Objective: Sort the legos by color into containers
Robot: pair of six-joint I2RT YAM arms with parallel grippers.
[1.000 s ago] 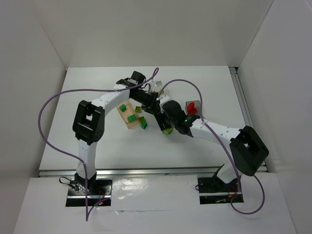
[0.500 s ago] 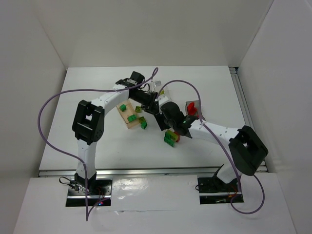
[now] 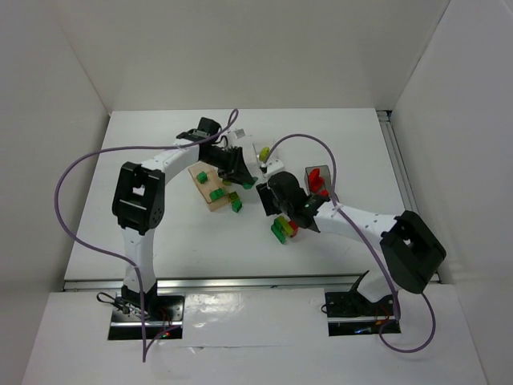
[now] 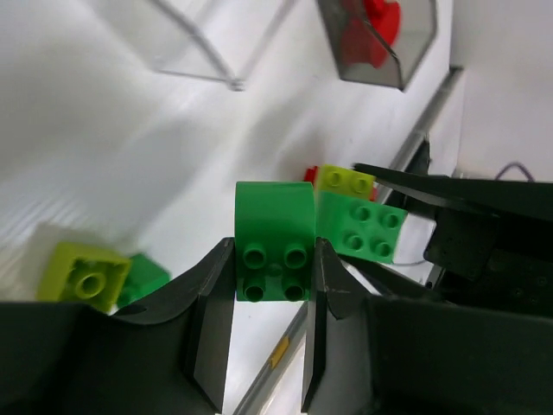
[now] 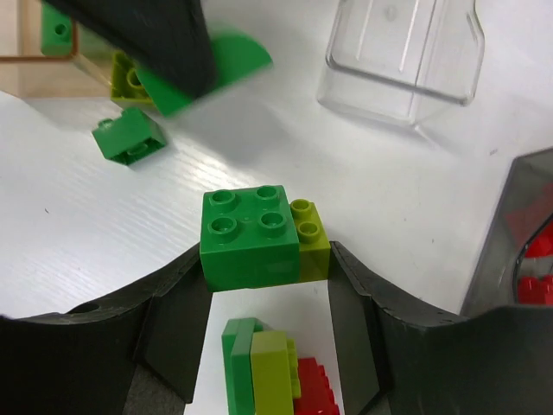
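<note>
Tray [image 4: 419,35] with red lego [image 4: 373,24] inside

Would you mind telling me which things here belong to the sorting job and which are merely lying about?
Job:
curved green brick in left gripper
green-and-lime pair in right gripper
stacked bricks
peach tray
clear tray
tinted tray with red bricks

Lying about:
purple cables
metal rail
</note>
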